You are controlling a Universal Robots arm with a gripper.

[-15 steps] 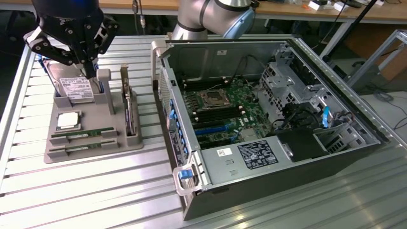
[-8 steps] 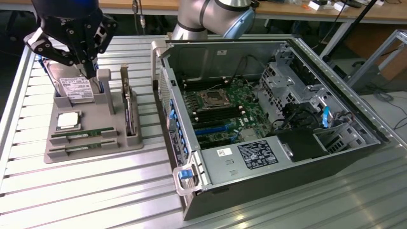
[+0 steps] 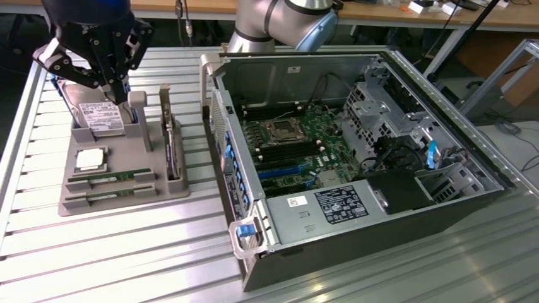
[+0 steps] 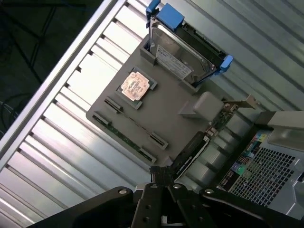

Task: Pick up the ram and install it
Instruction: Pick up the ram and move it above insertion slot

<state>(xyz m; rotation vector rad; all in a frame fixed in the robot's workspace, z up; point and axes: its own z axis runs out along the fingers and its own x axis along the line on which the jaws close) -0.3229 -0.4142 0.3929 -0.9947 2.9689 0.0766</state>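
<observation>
**Green ram point(image 3: 110, 175) seated in grey holder point(image 3: 126, 154), gripper point(image 3: 116, 95) closed above it**

The ram is seen lodged in a slot at the holder's front edge, at the left of the exterior view below centre. Its twin stick point(image 3: 108, 195) is set in the parallel slot just beside it. The gripper is held at the upper left, over the hard drive point(image 3: 101, 117) and well apart from the ram. Its fingers are pressed together and nothing is pinched between them. A silver processor chip point(image 3: 91, 159) is laid between drive and sticks. An upright expansion card point(image 3: 171, 142) is stood along the holder's edge towards the exterior view's right. The open computer case point(image 3: 278, 79) is placed on the slatted metal table point(image 3: 126, 252).
</observation>
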